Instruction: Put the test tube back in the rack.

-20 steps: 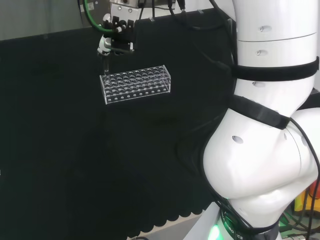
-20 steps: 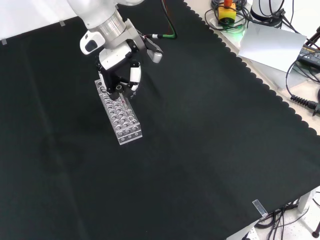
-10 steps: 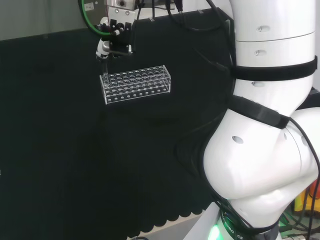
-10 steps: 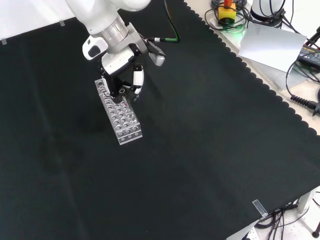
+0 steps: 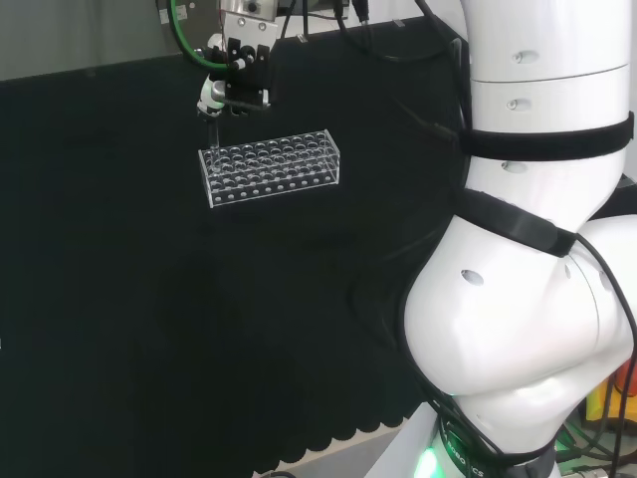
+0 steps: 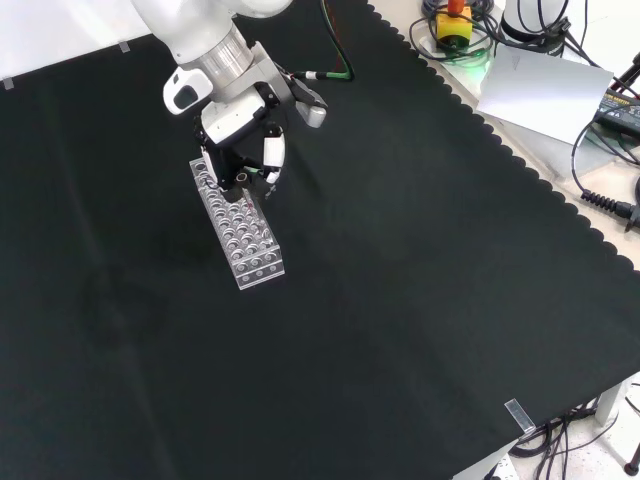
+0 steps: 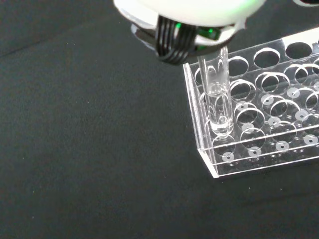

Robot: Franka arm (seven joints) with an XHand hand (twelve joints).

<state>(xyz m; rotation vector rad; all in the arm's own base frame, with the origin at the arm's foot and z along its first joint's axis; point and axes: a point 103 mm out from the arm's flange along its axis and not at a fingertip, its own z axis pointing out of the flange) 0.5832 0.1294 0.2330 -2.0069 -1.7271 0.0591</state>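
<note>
A clear plastic test tube rack [image 5: 271, 167] with several rows of holes lies on the black cloth. The hand [image 5: 235, 72] hovers over the rack's left end in the head view, shut on a clear test tube [image 5: 211, 123] that hangs upright below it. In the front view the hand [image 6: 240, 140] covers the far end of the rack [image 6: 248, 240]. In the wrist view the test tube [image 7: 218, 94] comes down from under the hand [image 7: 189, 7], and its lower end appears to stand in a hole in the end column of the rack [image 7: 264, 112]. The other holes look empty.
The arm's white links [image 5: 537, 249] take up the right of the head view. Cables, a yellow and red button box [image 6: 455, 22] and a grey sheet [image 6: 545, 90] lie beyond the cloth's scalloped edge in the front view.
The hand has shifted and turned slightly above the rack's end, with the tube still in it. The rack has not moved.
</note>
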